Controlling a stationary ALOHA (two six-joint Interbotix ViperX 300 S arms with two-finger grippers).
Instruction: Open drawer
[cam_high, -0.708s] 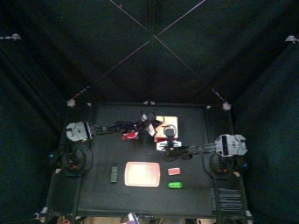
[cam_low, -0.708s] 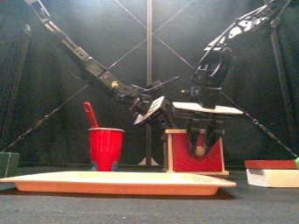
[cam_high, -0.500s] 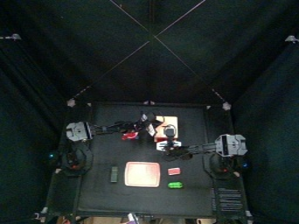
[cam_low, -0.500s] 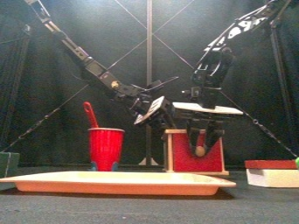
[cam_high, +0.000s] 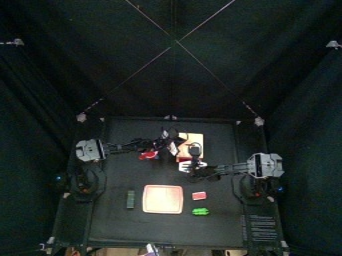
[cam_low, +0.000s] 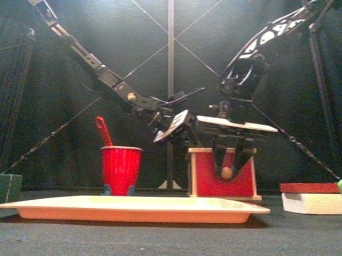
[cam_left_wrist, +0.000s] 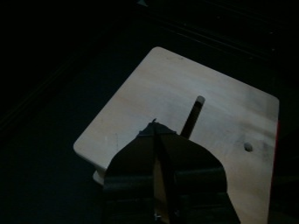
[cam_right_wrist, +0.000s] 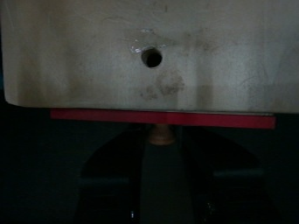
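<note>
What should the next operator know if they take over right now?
Left gripper: shut, tip over the cabinet's pale top, beside its slot.
Right gripper: jaws apart, hanging down in front of the drawer face; a grip cannot be confirmed.
Drawer: at the table's back middle, behind the tray and right of the red cup.
Done: both arms are at the cabinet.
Left: the drawer does not look pulled out yet; probably close on the front and pull.
</note>
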